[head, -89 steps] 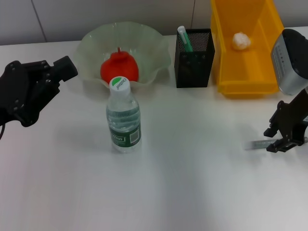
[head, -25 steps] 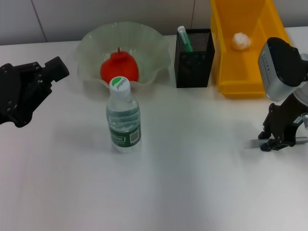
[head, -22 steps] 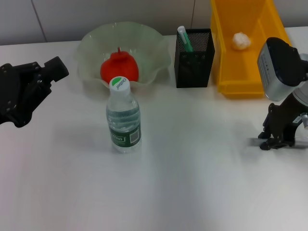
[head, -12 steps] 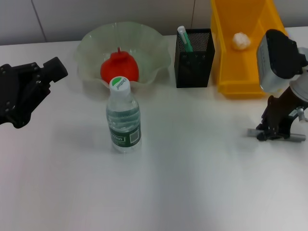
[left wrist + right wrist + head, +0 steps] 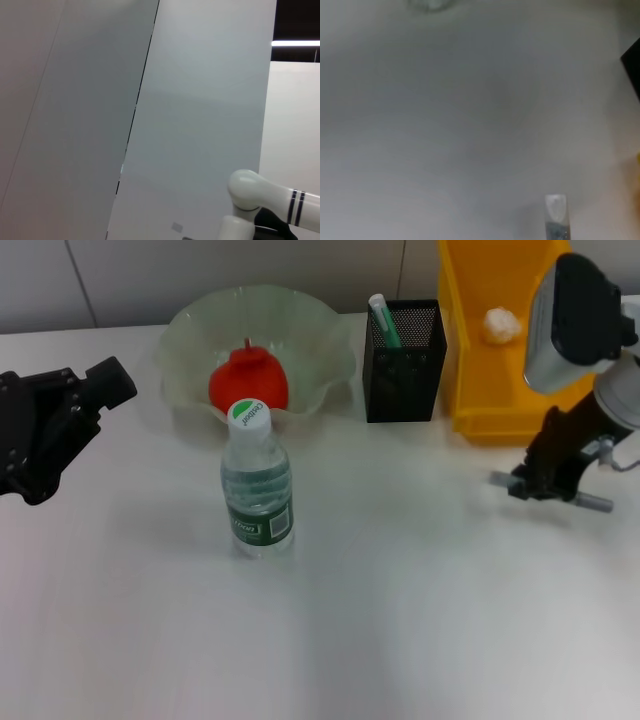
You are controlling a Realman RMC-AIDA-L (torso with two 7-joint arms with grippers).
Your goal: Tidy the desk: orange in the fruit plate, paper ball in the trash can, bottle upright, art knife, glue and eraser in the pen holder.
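My right gripper (image 5: 545, 478) is shut on the thin grey art knife (image 5: 500, 479) and holds it level just above the table, in front of the yellow trash can (image 5: 470, 390). The knife's tip shows in the right wrist view (image 5: 555, 215). The paper ball (image 5: 500, 325) lies in the trash can. The orange (image 5: 248, 380) sits in the fruit plate (image 5: 190, 330). The bottle (image 5: 257, 485) stands upright in front of the plate. The black mesh pen holder (image 5: 403, 370) holds a green glue stick (image 5: 384, 320). The eraser is not in view. My left gripper (image 5: 88, 382) is parked shut at the left edge.
The white table (image 5: 400, 620) stretches in front of the bottle and between bottle and right gripper. The pen holder stands between the fruit plate and the trash can at the back. The left wrist view shows only a wall and part of a white arm (image 5: 260, 192).
My right gripper has lifted the art knife off the table and moved it back and to the left, toward the trash can and pen holder. The left arm has barely moved.
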